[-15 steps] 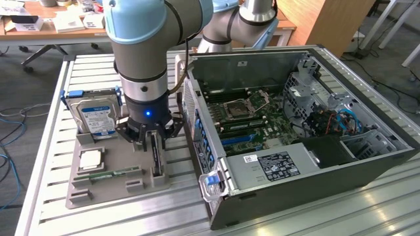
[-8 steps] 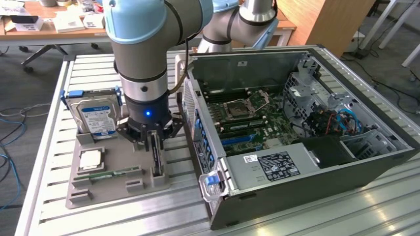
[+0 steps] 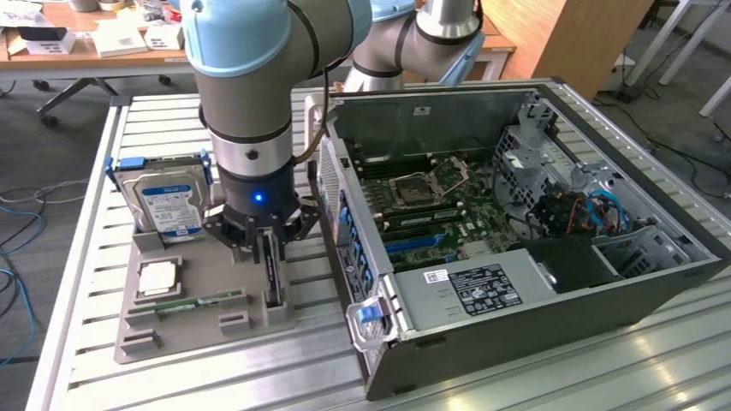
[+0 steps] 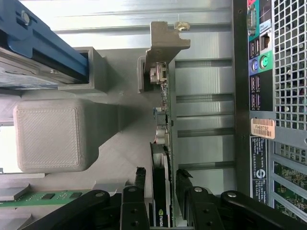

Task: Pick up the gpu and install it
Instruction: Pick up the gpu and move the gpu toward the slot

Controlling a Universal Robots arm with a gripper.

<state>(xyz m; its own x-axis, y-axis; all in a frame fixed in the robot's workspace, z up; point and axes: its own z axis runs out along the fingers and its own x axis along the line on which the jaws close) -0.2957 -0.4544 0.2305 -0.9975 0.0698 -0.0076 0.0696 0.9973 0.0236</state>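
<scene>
Gpu (image 4: 161,184) edgewise parallel w/ case (image 4: 288,57), bracket (image 4: 165,40) twd HDD (image 3: 169,201)

A robotics lab bench
We see an opened computer case (image 3: 549,321) on a slatted metal table (image 3: 639,368), the robot arm (image 3: 257,103) beside it, a cluttered desk (image 3: 86,60) beyond it.

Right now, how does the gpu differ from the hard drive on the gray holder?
The gpu is a thin dark card; the hard drive is a thicker silver box with a blue-white label. The gripper is down over the gpu; the hard drive stands alone. Both stand on edge in the gray holder.
</scene>
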